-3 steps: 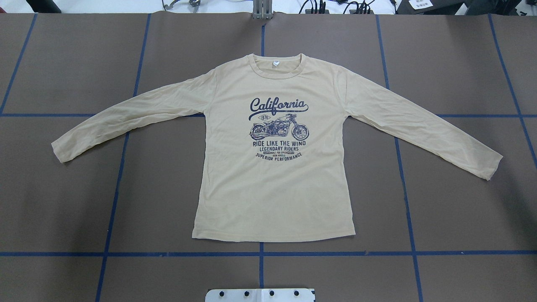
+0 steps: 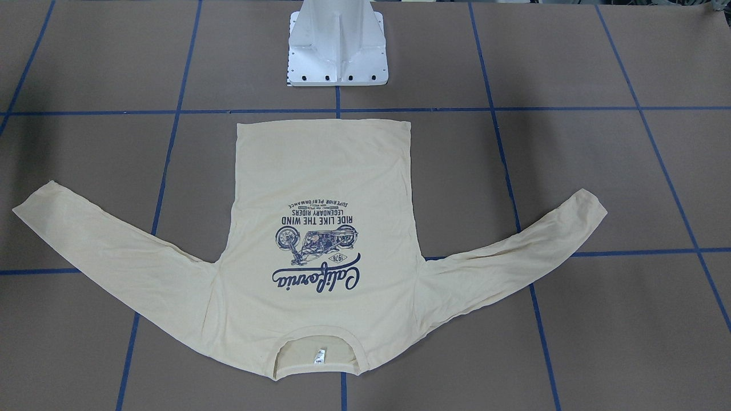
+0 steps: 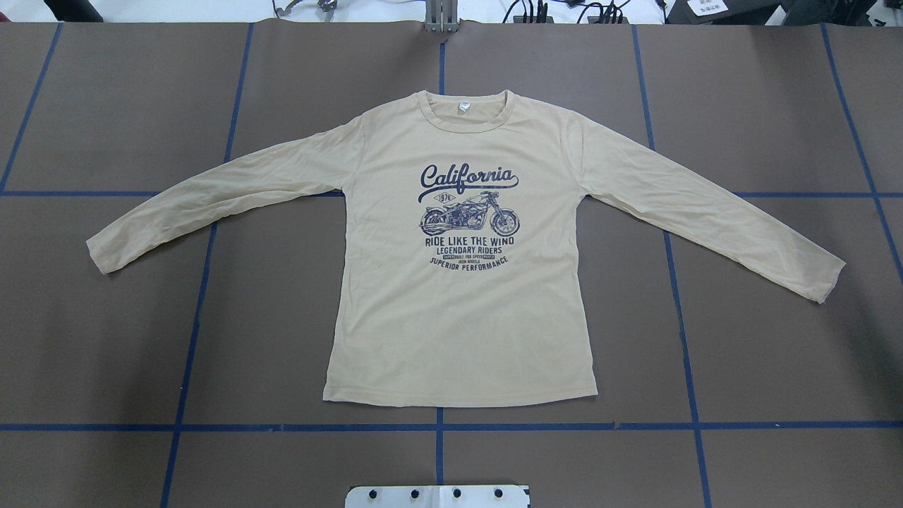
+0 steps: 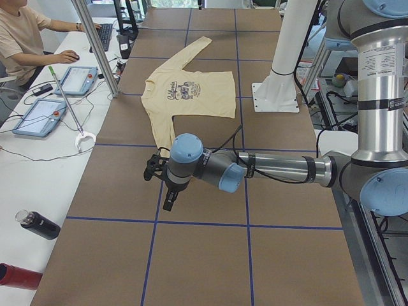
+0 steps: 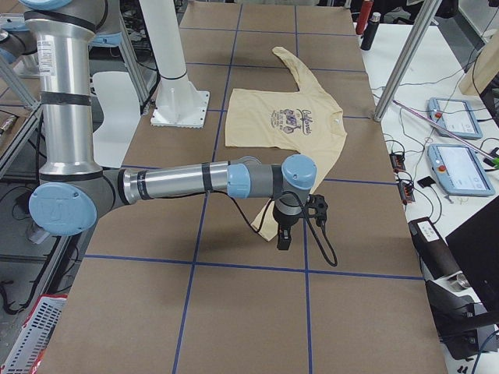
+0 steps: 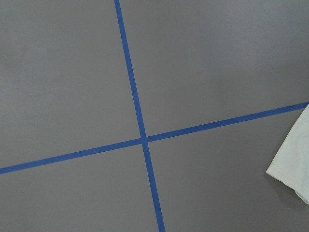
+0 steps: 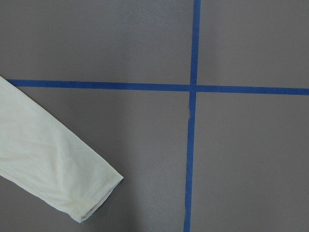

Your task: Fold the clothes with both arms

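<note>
Shows a cream long-sleeved shirt (image 3: 458, 317) spread flat and print-up at mid-worktop (image 3: 106, 339), hem nearest the white pedestal (image 2: 337, 57), neckline on the far side, both sleeves angled out wide.

Finds the left arm (image 4: 280, 169) stretched low across the brown surface, with the left gripper (image 4: 167, 203) pointing down near the end of the left sleeve and clear of the cloth. Can tell that it is open, not clenched. Mirrors that at the opposite end with the right arm (image 5: 171, 181) and the right gripper (image 5: 284, 241) poised near the right cuff. That gripper is open too. Catches only a cuff edge and crossed tape in each wrist view.

Records no change in the overhead view from a moment ago: same spread, same creases, same place.

Takes in a brown covering ruled into large squares by blue tape (image 3: 437, 427). Alongside, a white side table (image 4: 38, 166) with two control tablets (image 4: 38, 115), loose cables, a dark bottle (image 4: 38, 224), and a seated person (image 4: 22, 38) at a keyboard (image 4: 102, 37).
</note>
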You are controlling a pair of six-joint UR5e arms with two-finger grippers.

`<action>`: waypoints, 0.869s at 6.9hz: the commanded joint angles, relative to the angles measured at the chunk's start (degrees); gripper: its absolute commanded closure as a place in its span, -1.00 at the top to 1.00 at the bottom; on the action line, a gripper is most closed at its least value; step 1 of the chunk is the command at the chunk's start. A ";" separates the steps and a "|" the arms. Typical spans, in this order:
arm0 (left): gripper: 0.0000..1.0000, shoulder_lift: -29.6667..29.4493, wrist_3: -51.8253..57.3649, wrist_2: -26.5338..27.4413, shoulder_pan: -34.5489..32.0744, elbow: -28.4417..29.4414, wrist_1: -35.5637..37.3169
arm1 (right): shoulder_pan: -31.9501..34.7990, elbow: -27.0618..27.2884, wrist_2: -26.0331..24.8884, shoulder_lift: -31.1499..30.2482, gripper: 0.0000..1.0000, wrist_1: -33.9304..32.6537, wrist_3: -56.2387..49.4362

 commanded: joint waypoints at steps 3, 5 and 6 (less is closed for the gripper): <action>1.00 0.75 -0.44 0.09 0.02 -0.17 -2.19 | -0.27 1.70 0.28 0.39 1.00 0.09 0.28; 1.00 0.40 -0.35 0.00 0.02 -0.18 -2.63 | -2.02 -4.74 4.03 0.84 1.00 11.95 0.89; 1.00 0.40 -0.35 0.09 0.02 0.35 -3.50 | -2.64 -12.46 5.72 2.14 1.00 22.48 6.55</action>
